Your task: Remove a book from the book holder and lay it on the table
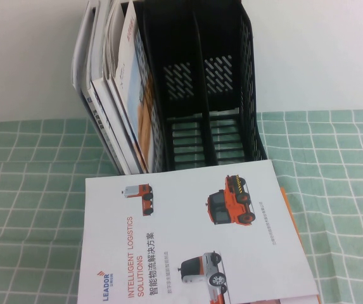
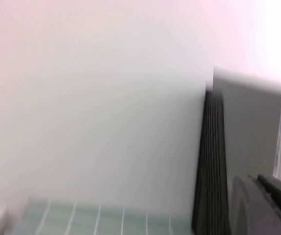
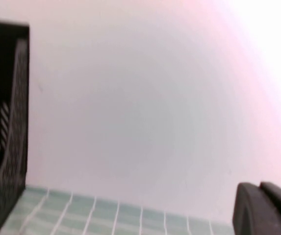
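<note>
A: What does the high view give?
B: The black book holder [image 1: 197,88] stands upright at the back of the green checked bench [image 1: 333,183]. Its left compartment is packed with papers, among them the book [image 1: 135,88] with the pale blue and sandy cover, leaning upright. The middle and right compartments show only their slotted vents. In front of the holder a white brochure [image 1: 187,240] with orange vehicles lies flat on the bench. No arm shows here.

A: And the left wrist view?
B: Mostly a plain white wall. The holder's dark side [image 2: 211,166] rises beside a pale sheet. The left pincer [image 2: 265,205] shows only as a dark piece at the corner, up off the bench near the holder; it is clenched.

A: The right wrist view?
B: The holder's mesh side [image 3: 5,127] stands at one edge. The right pincer [image 3: 265,208] is a dark corner piece well apart from it; again, it is clenched.
</note>
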Motion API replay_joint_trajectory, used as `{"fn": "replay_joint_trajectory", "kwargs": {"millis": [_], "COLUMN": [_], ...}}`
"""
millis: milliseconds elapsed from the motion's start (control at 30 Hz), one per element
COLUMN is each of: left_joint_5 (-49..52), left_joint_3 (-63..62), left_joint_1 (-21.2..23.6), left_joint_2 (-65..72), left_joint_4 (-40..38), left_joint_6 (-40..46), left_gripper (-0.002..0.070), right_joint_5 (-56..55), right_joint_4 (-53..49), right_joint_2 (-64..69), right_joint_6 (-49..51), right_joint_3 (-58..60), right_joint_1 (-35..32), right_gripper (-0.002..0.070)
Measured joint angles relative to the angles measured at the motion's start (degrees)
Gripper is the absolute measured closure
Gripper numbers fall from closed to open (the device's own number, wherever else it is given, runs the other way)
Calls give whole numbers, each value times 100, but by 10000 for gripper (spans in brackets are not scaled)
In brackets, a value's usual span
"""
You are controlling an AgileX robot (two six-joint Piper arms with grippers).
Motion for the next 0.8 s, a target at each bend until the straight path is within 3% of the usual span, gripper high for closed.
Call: {"fn": "replay_joint_trajectory", "kwargs": {"millis": [133,300,433,567,800], "left_joint_5": [-1063,-1748,-304,1095,2604], "left_joint_3": [0,0,-574,-1374,-2775], "left_joint_1": [0,0,0,0,0], "left_joint_2": [0,0,0,268,2065], "left_joint_4": [-94,-244,-266,-214,-214], "left_joint_6": [-119,-235,-244,-220,-162], "left_gripper": [678,678,678,678,678], "right_joint_5": [-1089,-1568,-949,397,1620], "right_joint_4": [-49,15,59,61,288], "right_joint_2": [0,0,0,0,994], "right_joint_6": [7,-321,-359,-359,-359], "right_joint_3": [0,0,-289,-1093,-2349], "right_joint_1": [0,0,0,0,0], "right_gripper": [678,678,678,678,678]}}
